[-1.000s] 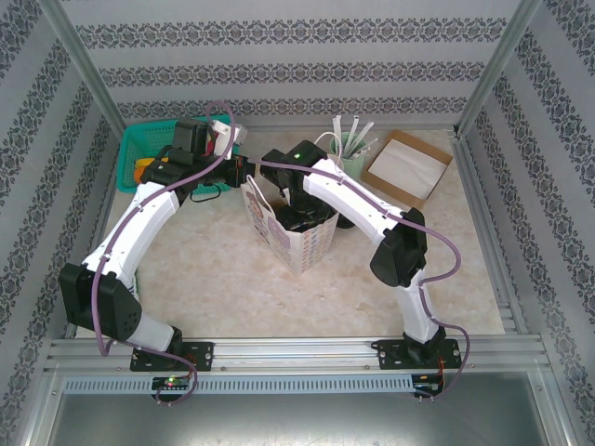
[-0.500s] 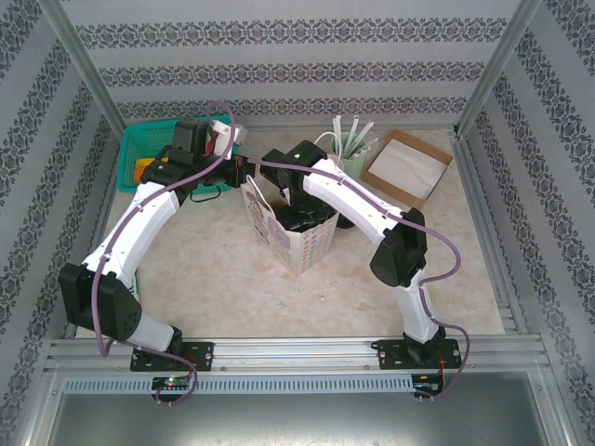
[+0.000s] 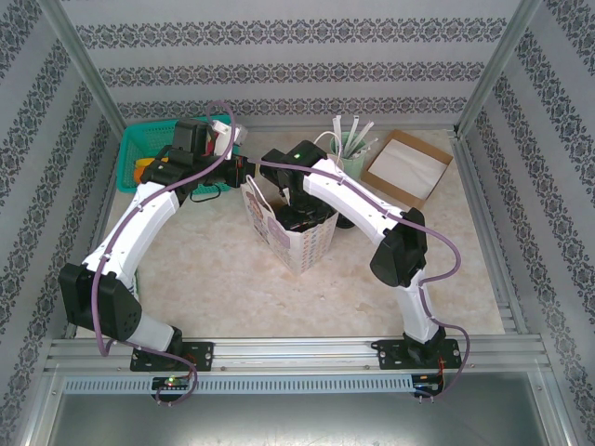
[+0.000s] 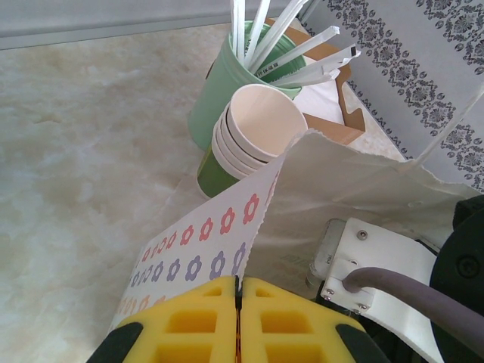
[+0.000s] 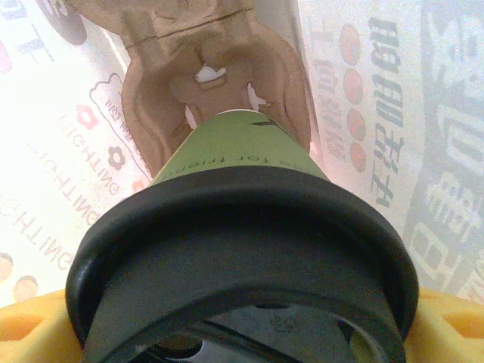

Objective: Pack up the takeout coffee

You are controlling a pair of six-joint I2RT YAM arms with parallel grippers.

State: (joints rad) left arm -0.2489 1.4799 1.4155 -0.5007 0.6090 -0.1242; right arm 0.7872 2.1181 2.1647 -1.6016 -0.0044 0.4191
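Note:
A white paper bag [image 3: 299, 240] printed with flowers stands open at the table's middle. My left gripper [image 3: 244, 178] is shut on the bag's rim, and in the left wrist view its yellow fingers [image 4: 239, 286] pinch the flowered edge [image 4: 208, 231]. My right gripper [image 3: 299, 214] reaches down inside the bag. The takeout coffee [image 5: 234, 144], a green cup with a black lid [image 5: 242, 234], sits between its yellow fingers [image 5: 23, 333], which are closed on it. The cup's base sits in or just above a brown cardboard cup carrier [image 5: 155, 91] at the bag's bottom.
A pale green tumbler of wrapped straws [image 3: 351, 153] and a stack of cream paper cups [image 4: 261, 128] stand just behind the bag. A cardboard tray of napkins [image 3: 406, 167] lies at the back right. A teal basket [image 3: 149, 153] sits at the back left.

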